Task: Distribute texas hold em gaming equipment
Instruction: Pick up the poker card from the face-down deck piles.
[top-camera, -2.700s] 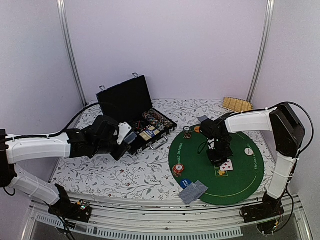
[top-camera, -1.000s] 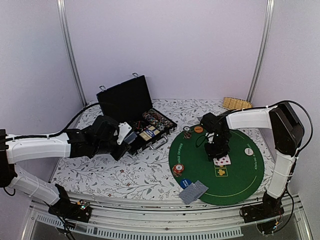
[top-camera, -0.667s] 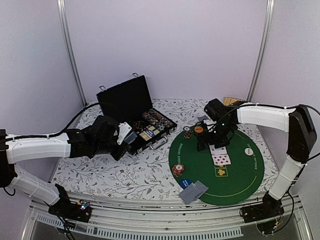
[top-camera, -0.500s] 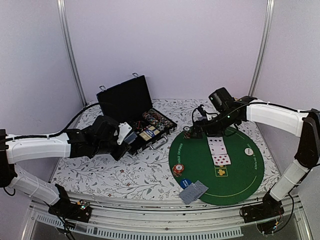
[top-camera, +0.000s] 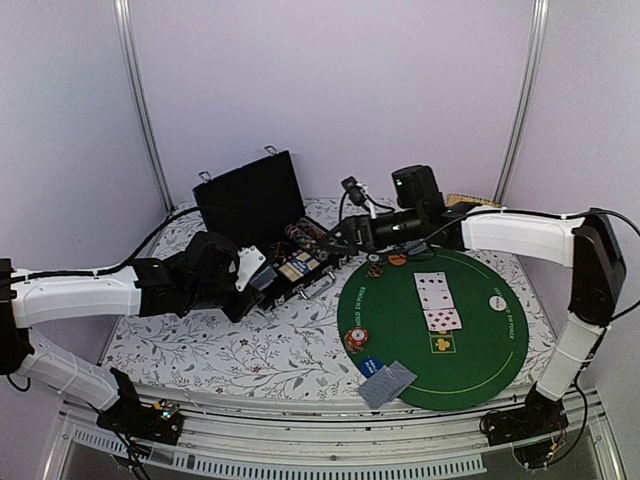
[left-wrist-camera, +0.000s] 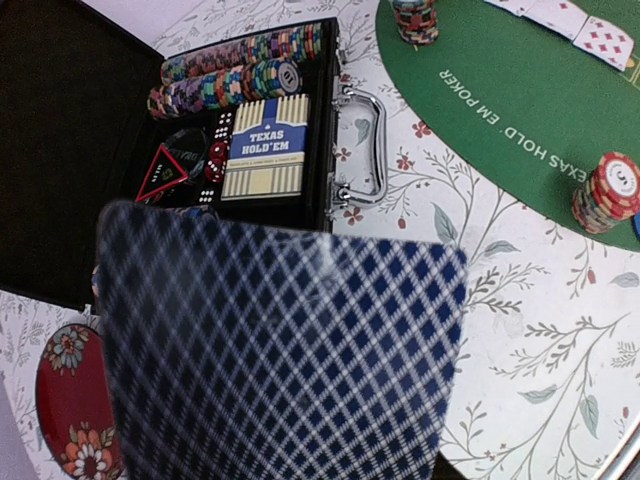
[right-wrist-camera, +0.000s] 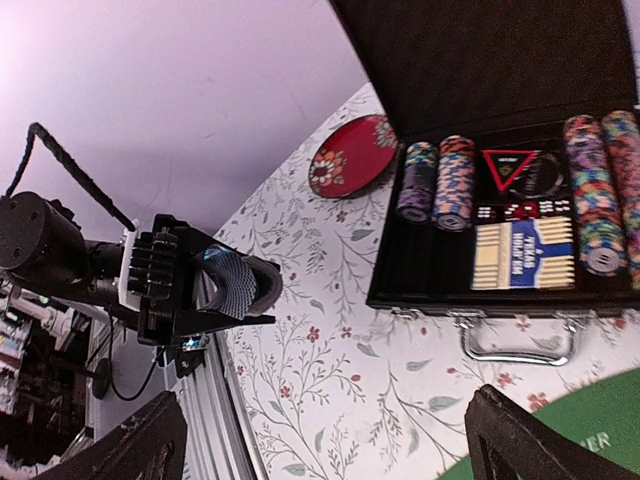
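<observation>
jaws on the right gripper (right-wrist-camera: 325, 440) are spread wide with nothing between them; it hangs above the handle side of the open black case (top-camera: 248, 198). left gripper (right-wrist-camera: 238, 285) jaws are part closed, clamped on blue-backed cards (left-wrist-camera: 280, 350), low over the floral cloth (top-camera: 250, 345) just left of the case; can't tell how many cards. the case holds chip rows (left-wrist-camera: 240, 75) and a texas hold'em card box (left-wrist-camera: 265, 160). a red dish (right-wrist-camera: 350, 155) sits on the cloth beside the case. on the green mat (top-camera: 470, 360): three face-up cards (top-camera: 437, 303) one behind the other near the centre, a red-white chip stack (top-camera: 356, 340) at the left rim, a second chip stack (top-camera: 374, 268) at the far-left rim with an orange button (top-camera: 397, 259) just beside it, a white button (top-camera: 497, 301) on the right, a blue button (top-camera: 372, 364) near the front, and a face-down pile (top-camera: 387, 383) at the near edge.
</observation>
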